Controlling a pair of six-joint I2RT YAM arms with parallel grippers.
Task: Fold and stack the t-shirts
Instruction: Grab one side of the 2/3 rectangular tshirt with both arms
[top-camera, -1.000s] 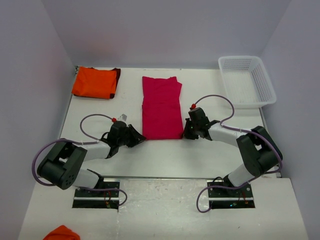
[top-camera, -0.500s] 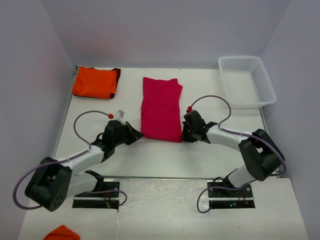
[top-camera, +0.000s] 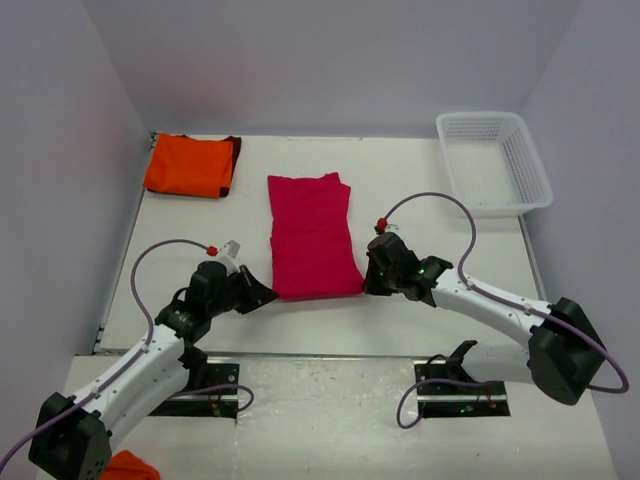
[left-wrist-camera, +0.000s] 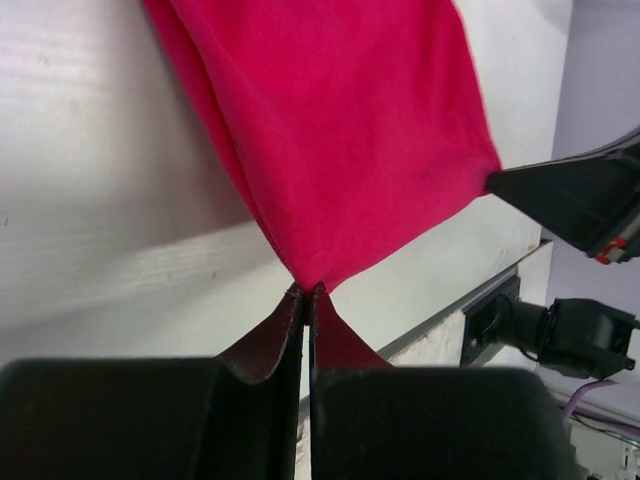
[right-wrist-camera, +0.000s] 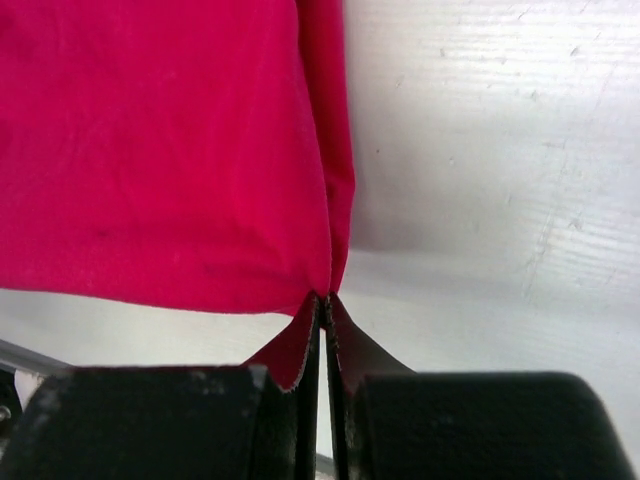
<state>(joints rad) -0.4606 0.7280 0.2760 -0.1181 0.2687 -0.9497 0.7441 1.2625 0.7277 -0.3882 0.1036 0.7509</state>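
Note:
The crimson-pink t-shirt (top-camera: 312, 235) lies as a long folded strip in the middle of the table. My left gripper (top-camera: 270, 296) is shut on its near left corner, seen pinched in the left wrist view (left-wrist-camera: 307, 290). My right gripper (top-camera: 365, 283) is shut on its near right corner, seen in the right wrist view (right-wrist-camera: 325, 296). The shirt (left-wrist-camera: 340, 130) (right-wrist-camera: 170, 150) hangs slightly lifted at the near edge. The orange t-shirt with a dark maroon edge (top-camera: 190, 165) lies folded at the far left corner.
A white lattice basket (top-camera: 495, 162) stands at the far right. A scrap of orange cloth (top-camera: 128, 465) shows at the bottom left, below the table's front edge. Purple walls close in on left, back and right.
Both grippers have pulled the pink shirt's near edge toward the front and slightly left. The shirt has shifted left and its far end has slid nearer.

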